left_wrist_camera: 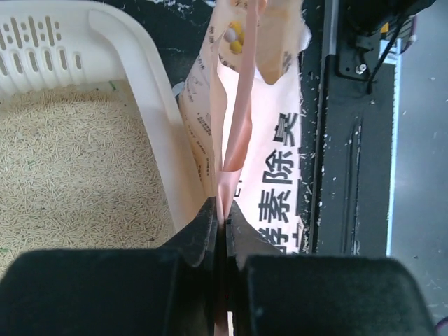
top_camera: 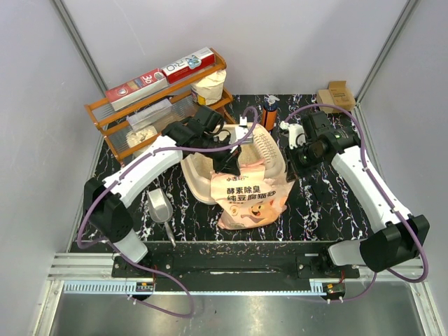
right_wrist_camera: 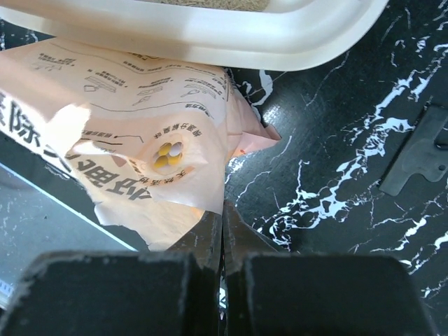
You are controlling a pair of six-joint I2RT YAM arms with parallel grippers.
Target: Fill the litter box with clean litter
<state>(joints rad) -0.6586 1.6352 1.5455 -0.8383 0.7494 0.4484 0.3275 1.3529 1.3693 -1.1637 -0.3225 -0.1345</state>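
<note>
The cream litter box (top_camera: 198, 179) stands mid-table, its slotted end (left_wrist_camera: 38, 45) toward the right. Tan clean litter (left_wrist_camera: 77, 175) covers its floor. The peach-orange litter bag (top_camera: 252, 199) leans against the box's near rim, printed side up. My left gripper (top_camera: 228, 164) is shut on a thin upper edge of the bag (left_wrist_camera: 273, 133), just beside the box wall (left_wrist_camera: 150, 91). My right gripper (top_camera: 289, 166) is shut at the bag's other top corner (right_wrist_camera: 140, 140), with the film pinched at its tips over the black table, below the box rim (right_wrist_camera: 231, 35).
An orange wooden rack (top_camera: 140, 115) with boxed rolls and a paper roll (top_camera: 208, 85) stands back left. A grey scoop (top_camera: 161, 206) lies front left. An orange bottle (top_camera: 269, 112), a white object (top_camera: 294, 130) and a cardboard box (top_camera: 336, 94) sit at the back right.
</note>
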